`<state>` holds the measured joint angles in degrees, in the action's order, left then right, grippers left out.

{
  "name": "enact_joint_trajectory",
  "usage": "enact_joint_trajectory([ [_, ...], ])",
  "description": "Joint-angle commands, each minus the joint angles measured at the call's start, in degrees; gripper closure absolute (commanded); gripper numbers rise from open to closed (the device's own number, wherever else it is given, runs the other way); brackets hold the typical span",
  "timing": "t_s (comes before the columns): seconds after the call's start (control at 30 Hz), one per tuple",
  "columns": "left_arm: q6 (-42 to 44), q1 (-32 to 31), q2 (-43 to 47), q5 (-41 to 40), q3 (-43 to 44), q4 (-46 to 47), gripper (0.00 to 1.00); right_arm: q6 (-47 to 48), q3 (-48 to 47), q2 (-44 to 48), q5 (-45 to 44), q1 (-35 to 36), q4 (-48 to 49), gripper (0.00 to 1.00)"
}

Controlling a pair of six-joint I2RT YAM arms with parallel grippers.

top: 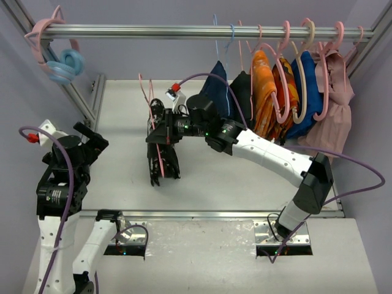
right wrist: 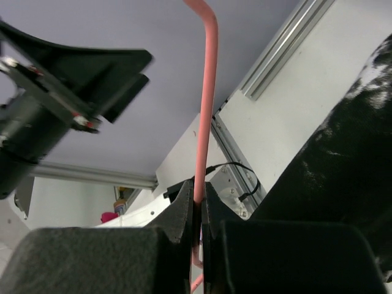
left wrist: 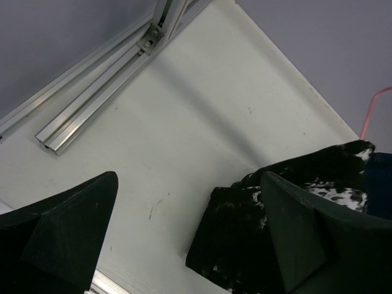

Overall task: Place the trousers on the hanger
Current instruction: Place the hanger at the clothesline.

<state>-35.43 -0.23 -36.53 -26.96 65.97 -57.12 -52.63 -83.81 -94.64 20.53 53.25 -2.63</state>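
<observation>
Left gripper (top: 93, 142) sits closest, way over on the left side of the table (top: 122, 116), and it's spread as wide as it goes. In its wrist view the two dark fingers (left wrist: 61, 236) hold nothing, with just tabletop and part of the black trousers showing in the gap, so it's touching nothing and stands well apart from the action.

Moving right, toward the middle: the thin pink hanger (top: 144, 92) stands roughly upright, and the right gripper (top: 162, 130) has it. Jaws are pressed together with the pink wire (right wrist: 210, 92) pinched right between the fingertips, which is super clear from the right wrist cam (right wrist: 197, 197). The trousers (top: 172, 165), black with white splatter, hang in a bunch just below that gripper, with the pink wire running down across them. The left wrist cam also catches them (left wrist: 228, 240) low over the table, partly behind its own right finger.

Stuff I can't make out:
- How the trousers sit on the hanger's lower part, since the gripper and fabric cover it.
- Whether the bottom of the fabric touches the table.
- The right wrist view only shows a dark, white-flecked slab of them (right wrist: 343, 153), cut off at the edge.

Far right, a row of garments (top: 288, 92) hangs from the rail (top: 184, 30), packed together and overlapping.
</observation>
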Motion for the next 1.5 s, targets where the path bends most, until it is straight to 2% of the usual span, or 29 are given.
enact_joint_trajectory([
  [0.0,2.0,0.2,0.0,1.4,-6.3,7.3,0.00,2.8,-9.8,3.4,0.6,-1.7,4.5,1.00],
  [0.17,1.8,0.2,-0.2,1.6,-13.5,10.7,0.00,3.2,-15.7,2.1,1.3,-4.0,0.3,1.00],
  [0.33,1.6,0.2,0.4,2.5,-15.6,12.7,0.00,3.1,-19.3,1.4,1.4,-5.5,-1.9,1.00],
  [0.77,2.0,0.2,1.2,4.9,-17.4,14.5,0.00,-3.4,-34.3,-7.9,2.6,-11.8,-6.4,1.00],
  [1.47,2.9,0.2,1.5,6.4,-18.0,15.6,0.00,-12.6,-45.3,-17.3,6.7,-20.0,-6.5,1.00],
])
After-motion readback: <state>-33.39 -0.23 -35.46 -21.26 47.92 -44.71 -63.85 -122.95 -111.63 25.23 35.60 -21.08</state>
